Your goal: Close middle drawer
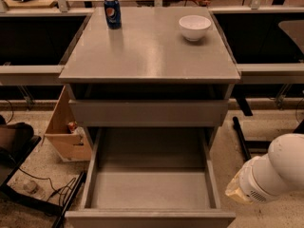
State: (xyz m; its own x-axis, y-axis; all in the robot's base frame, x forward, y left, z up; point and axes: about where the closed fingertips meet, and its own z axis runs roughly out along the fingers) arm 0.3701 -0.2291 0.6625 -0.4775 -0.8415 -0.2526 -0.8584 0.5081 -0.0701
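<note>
One view, from above and in front. The middle drawer (149, 189) stands pulled far out, grey floor showing. Just above it sits the top drawer (148, 112), slightly out. Higher still, the tabletop (142, 51) carries a Pepsi can (112, 12) and a white bowl (194, 27). Just right of the drawer's front corner hangs the gripper (236, 192) on a white arm (275, 172); whether it is apart or together I cannot tell. A cardboard box (64, 132) stands to the drawer's left.

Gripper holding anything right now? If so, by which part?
Cannot be told: the gripper cannot be made out well enough. Only the arm shows clearly, lower right, beside the right wall of the open middle drawer.
</note>
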